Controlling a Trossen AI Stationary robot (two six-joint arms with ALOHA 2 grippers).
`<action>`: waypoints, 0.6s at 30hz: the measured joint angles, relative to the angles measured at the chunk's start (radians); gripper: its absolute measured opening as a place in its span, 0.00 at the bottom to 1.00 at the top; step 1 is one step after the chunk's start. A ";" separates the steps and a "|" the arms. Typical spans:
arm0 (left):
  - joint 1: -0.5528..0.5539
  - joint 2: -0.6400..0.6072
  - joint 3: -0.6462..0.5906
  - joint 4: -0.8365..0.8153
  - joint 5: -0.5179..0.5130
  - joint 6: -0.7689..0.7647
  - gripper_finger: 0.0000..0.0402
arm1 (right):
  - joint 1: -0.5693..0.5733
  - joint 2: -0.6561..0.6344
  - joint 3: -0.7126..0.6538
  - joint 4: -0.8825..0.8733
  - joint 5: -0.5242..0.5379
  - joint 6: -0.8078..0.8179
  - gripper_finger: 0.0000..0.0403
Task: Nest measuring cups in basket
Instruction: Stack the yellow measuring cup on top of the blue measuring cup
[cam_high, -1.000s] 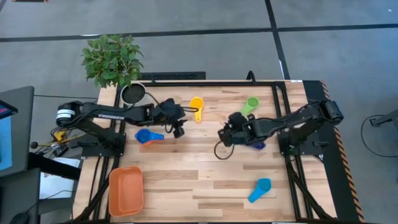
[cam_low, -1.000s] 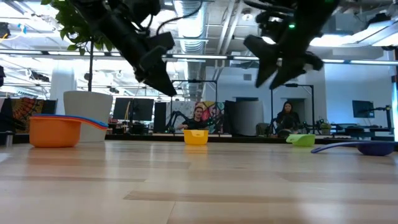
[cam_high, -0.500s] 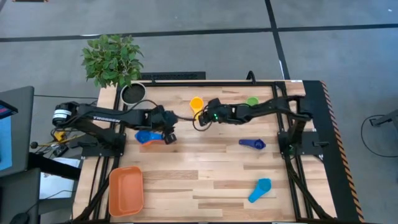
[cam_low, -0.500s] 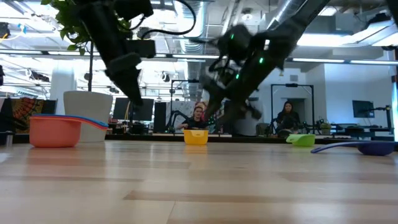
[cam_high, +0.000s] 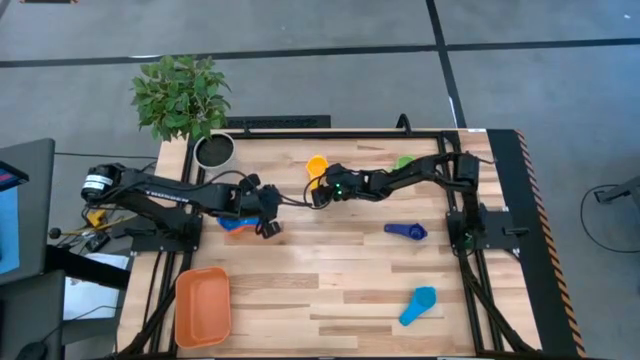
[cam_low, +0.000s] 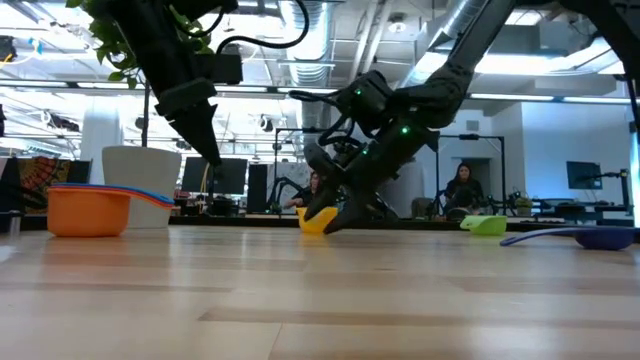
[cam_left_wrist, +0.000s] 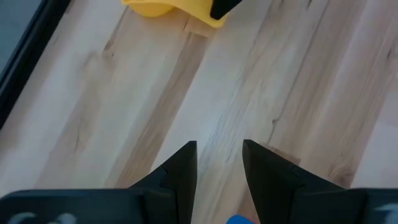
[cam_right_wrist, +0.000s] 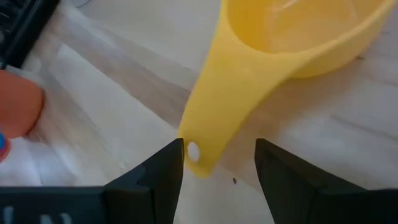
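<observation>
My right end effector sits low at the yellow measuring cup, fingers spread wide, with the tip of the cup's flat handle reaching into the gap between them. I cannot say that either finger touches the handle yet. In the low view the yellow cup looks tilted on the bench, right at the right end effector.

My left end effector hangs over the bench, fingers parted by a narrow gap and holding nothing. Just beside it, toward the arm's base, lies a stack of cups: a blue cup seated in an orange one. In the left wrist view a sliver of blue shows at the frame edge near the left fingers, and the yellow cup lies ahead of them.

The green cup lies behind the right arm, partly hidden by it. A dark blue cup lies well apart from the right end effector, out on open bench, and the light blue cup lies farther still, near the bench's front edge. The orange basket sits at the front corner on the left arm's side, well apart from both end effectors, with no cup in it.
</observation>
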 joint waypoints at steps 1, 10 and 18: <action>-0.001 0.000 0.000 -0.001 0.000 0.000 0.30 | 0.000 -0.003 0.000 0.006 -0.003 -0.001 0.54; -0.002 0.000 0.000 -0.002 0.000 -0.006 0.30 | 0.000 0.000 0.001 0.053 -0.009 0.010 0.41; -0.003 0.000 -0.001 -0.006 0.002 -0.024 0.30 | -0.006 0.000 0.001 0.051 -0.037 -0.033 0.18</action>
